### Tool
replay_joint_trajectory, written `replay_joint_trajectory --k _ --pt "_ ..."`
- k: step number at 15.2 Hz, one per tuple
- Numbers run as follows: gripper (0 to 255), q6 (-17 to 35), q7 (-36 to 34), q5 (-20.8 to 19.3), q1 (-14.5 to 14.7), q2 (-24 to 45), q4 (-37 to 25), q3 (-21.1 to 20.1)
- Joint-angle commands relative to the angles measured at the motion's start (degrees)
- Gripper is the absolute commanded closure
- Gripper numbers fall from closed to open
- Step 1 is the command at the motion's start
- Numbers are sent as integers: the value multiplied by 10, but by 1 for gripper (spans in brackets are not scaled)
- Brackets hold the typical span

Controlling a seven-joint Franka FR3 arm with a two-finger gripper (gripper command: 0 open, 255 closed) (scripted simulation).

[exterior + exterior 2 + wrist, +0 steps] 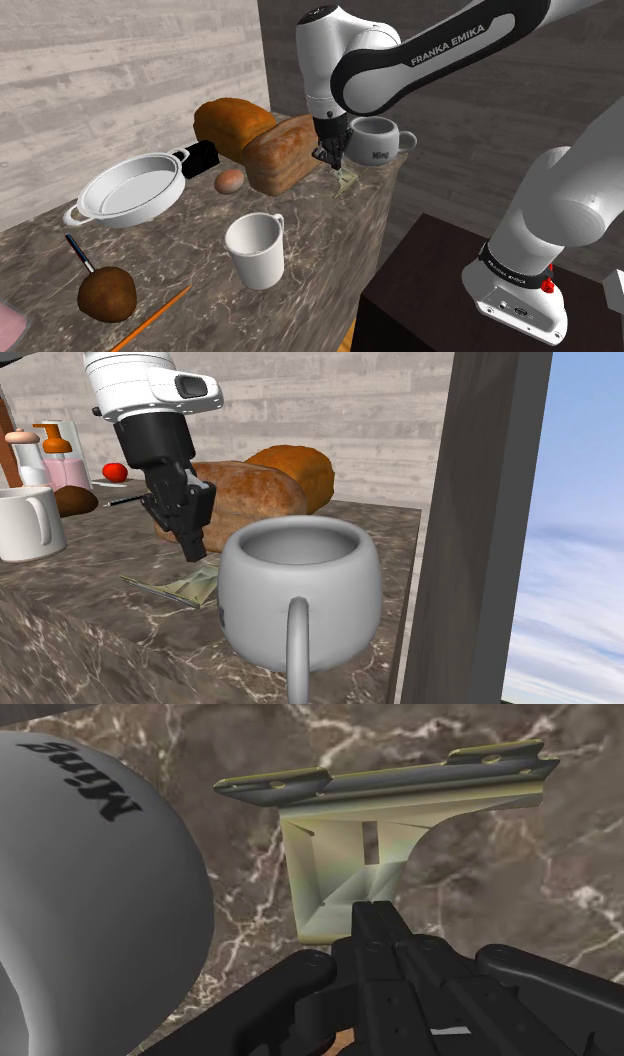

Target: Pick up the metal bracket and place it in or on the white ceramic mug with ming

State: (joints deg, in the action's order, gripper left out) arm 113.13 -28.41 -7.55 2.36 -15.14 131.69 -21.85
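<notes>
Nearest in the shoulder view is the dark stand (420, 290), and the white arm (430, 55) reaches from it over the marble tabletop (190, 240). The gripper (337, 160) points down just above the bracket (347, 179). The bracket lies flat by the tabletop's edge, near the pale grey mug (375, 140). A brown bread loaf (283, 152) stands just beside the gripper, with an egg (230, 181), a white pan (128, 190) and a tall white cup (255, 250) further along.

From the second exterior view the mug (300, 592) is up front. The bracket (185, 590) lies just behind it, under the gripper (196, 550).

Looking through the wrist view, the gripper (372, 911) has its jaws pressed together, with nothing between them. They sit over the bracket (340, 854), and the mug (90, 884) beside it says "Ming".
</notes>
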Motion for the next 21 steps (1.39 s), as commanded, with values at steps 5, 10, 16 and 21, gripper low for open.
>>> replay_joint_trajectory --k 5,10,16,21 --pt "0 88 31 52 8 -85 89 28" --pt "0 230 68 114 36 -172 216 76" --pt "0 275 65 110 31 -140 229 70" --pt "0 275 65 110 30 -140 229 69"
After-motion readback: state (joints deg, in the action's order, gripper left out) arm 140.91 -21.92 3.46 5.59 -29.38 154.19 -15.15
